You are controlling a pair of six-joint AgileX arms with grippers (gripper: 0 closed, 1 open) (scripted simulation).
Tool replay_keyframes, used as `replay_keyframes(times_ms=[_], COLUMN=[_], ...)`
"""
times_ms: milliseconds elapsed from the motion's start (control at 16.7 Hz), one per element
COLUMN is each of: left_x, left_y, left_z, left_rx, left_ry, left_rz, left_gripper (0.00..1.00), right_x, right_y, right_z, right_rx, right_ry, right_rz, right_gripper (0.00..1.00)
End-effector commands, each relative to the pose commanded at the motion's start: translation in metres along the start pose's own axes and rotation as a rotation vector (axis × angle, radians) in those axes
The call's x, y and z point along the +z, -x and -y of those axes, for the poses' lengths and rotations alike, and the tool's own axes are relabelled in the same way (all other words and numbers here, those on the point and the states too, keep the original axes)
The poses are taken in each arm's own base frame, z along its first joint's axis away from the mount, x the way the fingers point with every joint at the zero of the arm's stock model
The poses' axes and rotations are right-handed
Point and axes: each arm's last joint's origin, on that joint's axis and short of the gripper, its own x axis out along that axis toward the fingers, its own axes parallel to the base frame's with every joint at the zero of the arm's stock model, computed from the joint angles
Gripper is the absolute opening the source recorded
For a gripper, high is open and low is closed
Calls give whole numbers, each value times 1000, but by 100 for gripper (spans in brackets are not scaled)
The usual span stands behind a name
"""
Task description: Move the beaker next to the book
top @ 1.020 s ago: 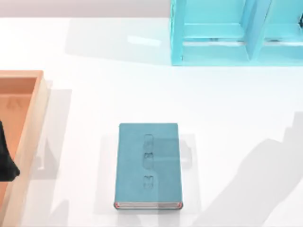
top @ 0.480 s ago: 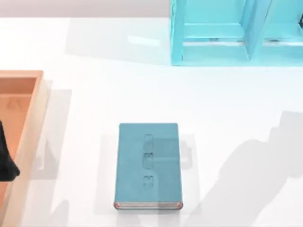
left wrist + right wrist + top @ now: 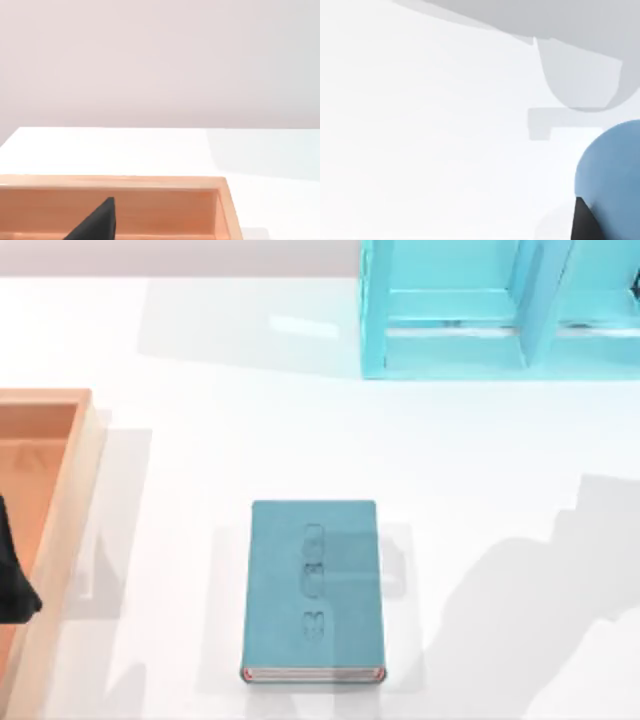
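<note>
Right arm's shadow is creeping further left across the desk toward the book, which is lying flat, unmoved, near the front edge. Beaker is sitting close against the right jaws, grip state can't tell. Left arm is idling over the wooden tray; jaws can't tell.

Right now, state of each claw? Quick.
Left claw: over the wooden tray at the table's left; open or shut cannot be told.
Right claw: against the beaker; grip cannot be told.
</note>
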Motion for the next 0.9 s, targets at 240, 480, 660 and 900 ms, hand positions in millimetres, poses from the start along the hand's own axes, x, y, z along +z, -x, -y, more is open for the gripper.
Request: replay_keyframes(times_ms=[240,480,660,900], left_x=[0,0,0,0], left_y=[0,0,0,0], left_z=[0,0,0,0], left_rx=[0,0,0,0], left_ry=[0,0,0,0], left_rz=[0,0,0,0], left_gripper=[100,100,100,100], right_x=[18,61,109,182], right_y=[9,26,36,42], right_z=[9,24,31,25], right_rx=[-25,-71,-92,-81], right_ry=[-82,-250,-406,-658], right_rz=[-15,-20,-12,-14], right_gripper=[0,0,0,0])
